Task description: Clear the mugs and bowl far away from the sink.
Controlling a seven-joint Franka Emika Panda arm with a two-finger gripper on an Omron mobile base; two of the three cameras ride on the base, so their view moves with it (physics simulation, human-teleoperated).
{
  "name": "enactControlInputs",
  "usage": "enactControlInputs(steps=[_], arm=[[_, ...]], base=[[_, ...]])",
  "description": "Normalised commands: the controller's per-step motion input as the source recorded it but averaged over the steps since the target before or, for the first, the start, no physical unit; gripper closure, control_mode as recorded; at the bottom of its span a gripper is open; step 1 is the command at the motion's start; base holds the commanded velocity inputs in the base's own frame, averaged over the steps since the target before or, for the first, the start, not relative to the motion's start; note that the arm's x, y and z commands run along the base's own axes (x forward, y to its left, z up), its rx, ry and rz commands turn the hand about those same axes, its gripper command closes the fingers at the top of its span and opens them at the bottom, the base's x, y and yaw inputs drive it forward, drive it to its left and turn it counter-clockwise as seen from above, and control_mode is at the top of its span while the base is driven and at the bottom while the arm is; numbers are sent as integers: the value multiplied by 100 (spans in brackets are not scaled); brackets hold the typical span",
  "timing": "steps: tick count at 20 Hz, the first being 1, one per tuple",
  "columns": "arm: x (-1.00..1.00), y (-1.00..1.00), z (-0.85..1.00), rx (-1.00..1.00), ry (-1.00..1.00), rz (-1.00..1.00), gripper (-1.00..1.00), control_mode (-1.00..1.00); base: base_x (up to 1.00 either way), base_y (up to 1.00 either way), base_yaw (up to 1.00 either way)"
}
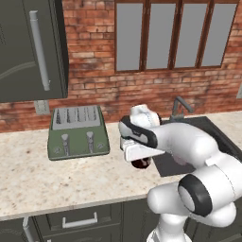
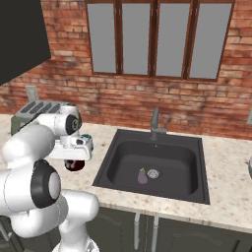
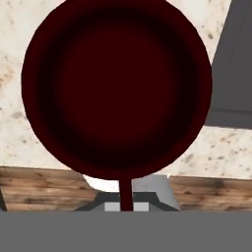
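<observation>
The dark maroon mug (image 3: 115, 88) looms large in the hand view, seen from above, its thin handle (image 3: 126, 194) running down between my fingertips. My gripper (image 3: 127, 204) is shut on that handle. From the base views the gripper (image 1: 140, 157) (image 2: 74, 158) points down over the maroon mug (image 1: 141, 164) (image 2: 74, 165) on the counter just left of the sink (image 1: 210, 134) (image 2: 152, 162). A teal-lined white mug (image 2: 87, 140) peeks out behind the hand. A pale grey curved rim (image 2: 250, 167), possibly the bowl, is cut off at the right edge.
A green toaster (image 1: 78, 132) (image 2: 34, 112) stands at the back left by the brick wall. The tap (image 2: 155, 124) rises behind the basin, and a small purple item (image 2: 142, 175) lies in it. Speckled counter (image 1: 42, 175) stretches left of the mug.
</observation>
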Motion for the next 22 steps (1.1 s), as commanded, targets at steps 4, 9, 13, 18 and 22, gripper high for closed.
enactControlInputs(steps=[4, 9, 13, 18, 22], arm=[[-43, -30, 75, 3, 0, -3, 100, -100], [-57, -21, 86, 1, -4, -2, 100, -100], [-56, -8, 81, 0, -9, 0, 100, -100], [-58, -4, 88, 0, -19, 1, 100, -100], [-44, -2, 63, 0, -19, 2, 100, -100]], base=[[0, 0, 0], [0, 0, 0], [0, 0, 0], [0, 0, 0], [0, 0, 0]])
